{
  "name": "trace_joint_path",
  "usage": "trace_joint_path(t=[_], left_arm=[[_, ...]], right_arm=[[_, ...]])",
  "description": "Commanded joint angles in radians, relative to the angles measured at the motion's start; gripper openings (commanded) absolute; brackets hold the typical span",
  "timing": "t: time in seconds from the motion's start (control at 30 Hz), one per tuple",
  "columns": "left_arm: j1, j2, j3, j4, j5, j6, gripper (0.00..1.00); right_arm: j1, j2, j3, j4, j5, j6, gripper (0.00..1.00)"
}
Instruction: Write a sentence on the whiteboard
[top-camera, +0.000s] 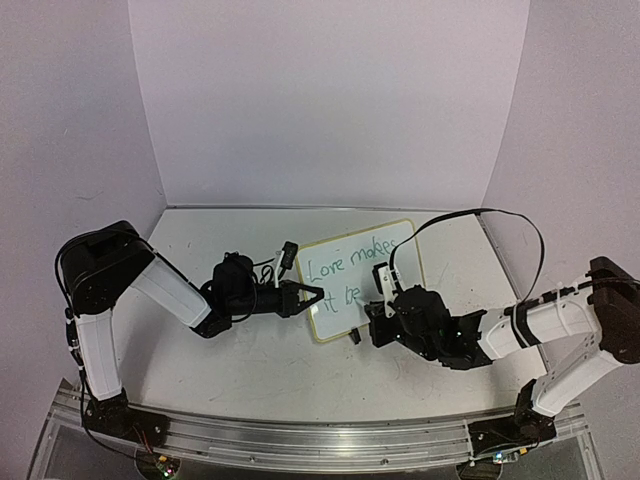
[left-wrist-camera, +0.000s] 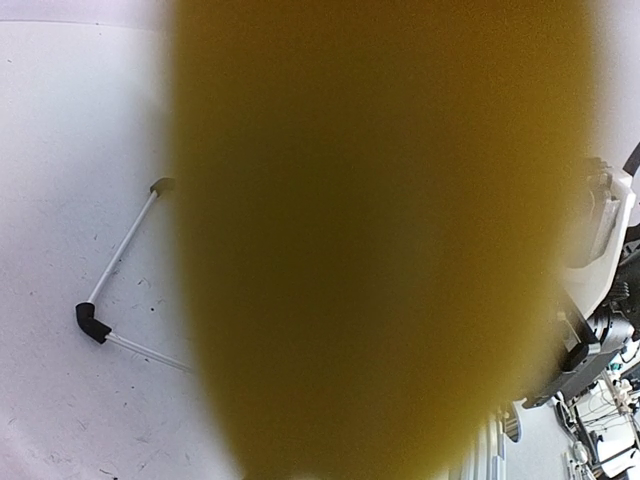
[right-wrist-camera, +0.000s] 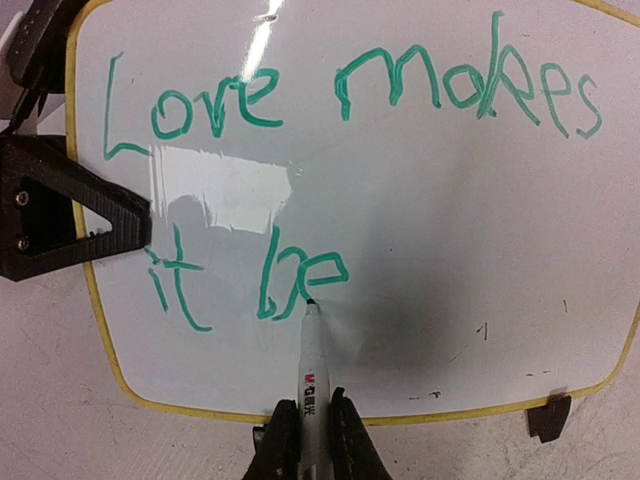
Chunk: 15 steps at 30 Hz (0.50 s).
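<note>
two tools: the right tool (right-wrist-camera: 310, 420) pinches the marker (right-wrist-camera: 311, 350), tip ahead on the whiteboard (right-wrist-camera: 450, 220); the left tool (right-wrist-camera: 110, 215) pinches its edge. if either slips, letters may smear.

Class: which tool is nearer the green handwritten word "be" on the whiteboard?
Right. The right tool holds a white marker pen whose tip touches the green word "be" on the yellow-framed whiteboard; the left tool clamps the board's left edge, farther away.
</note>
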Motion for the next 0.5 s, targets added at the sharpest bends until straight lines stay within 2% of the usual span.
trace_joint_path(t=[0.0, 0.33, 0.47], left_arm=[[0.019, -0.004, -0.023, -0.080, -0.049, -0.035, 0.00], [0.019, 0.001, -0.019, -0.082, -0.047, -0.036, 0.00], [0.019, 0.003, -0.014, -0.082, -0.046, -0.038, 0.00]], right_arm=[[-0.005, 0.016, -0.007, -0.053, 0.030, 0.014, 0.00], [-0.035, -0.037, 0.015, -0.063, 0.090, -0.012, 0.00], [-0.038, -0.092, 0.006, 0.001, 0.023, -0.057, 0.00]])
